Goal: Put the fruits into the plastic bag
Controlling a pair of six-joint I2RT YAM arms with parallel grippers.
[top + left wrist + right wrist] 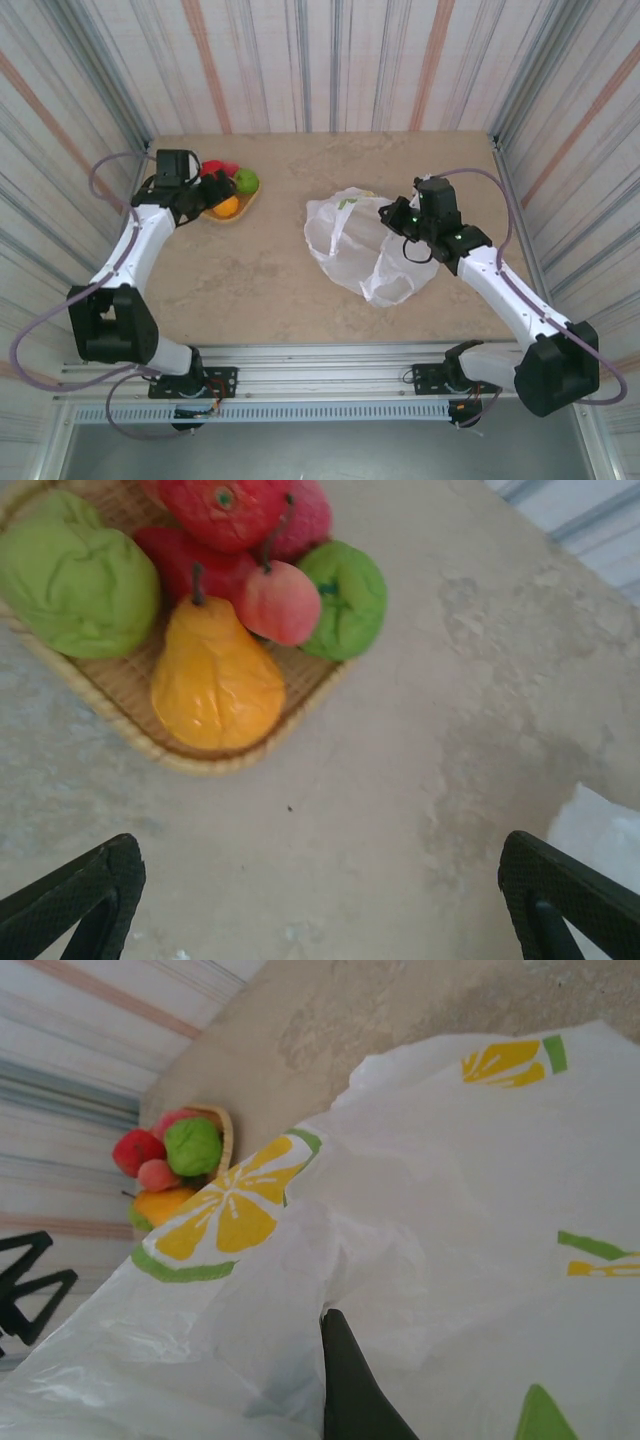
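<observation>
The fruits [213, 670] lie heaped in a tan woven tray [200, 758]: an orange pear, a pink peach [280, 602], two green pieces [345, 598] and red ones [225, 510]. From above they sit at the table's back left [246, 181]. My left gripper [315, 910] hangs open above the tray, with nothing between its fingers [80, 900]. It is over the tray [195, 195] in the top view. The plastic bag [360, 245], white with lemon prints, lies right of centre. My right gripper [405, 215] is shut on the plastic bag's upper edge [430, 1210], one dark finger [350, 1380] showing against the film.
The marbled tabletop [260, 280] is walled by striped panels at the back and sides. A corner of the bag [605, 825] shows at the right of the left wrist view. The fruits and tray [190, 1145] are seen beyond the bag in the right wrist view.
</observation>
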